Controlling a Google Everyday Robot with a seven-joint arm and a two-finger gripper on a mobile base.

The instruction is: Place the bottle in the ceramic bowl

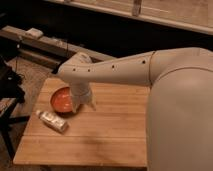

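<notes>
The bottle (pixel 51 120) lies on its side on the wooden table (pixel 110 132), near the left edge, cap pointing to the upper left. The ceramic bowl (pixel 61 100) sits just behind it, orange-red inside, partly covered by my arm. My gripper (pixel 84 106) hangs down from the white arm over the bowl's right edge, a short way right of and above the bottle. It holds nothing that I can see.
My large white arm (pixel 170 95) fills the right side of the view and hides that part of the table. A dark stand (pixel 7 95) is at the left of the table. A low ledge (pixel 45 42) runs behind it.
</notes>
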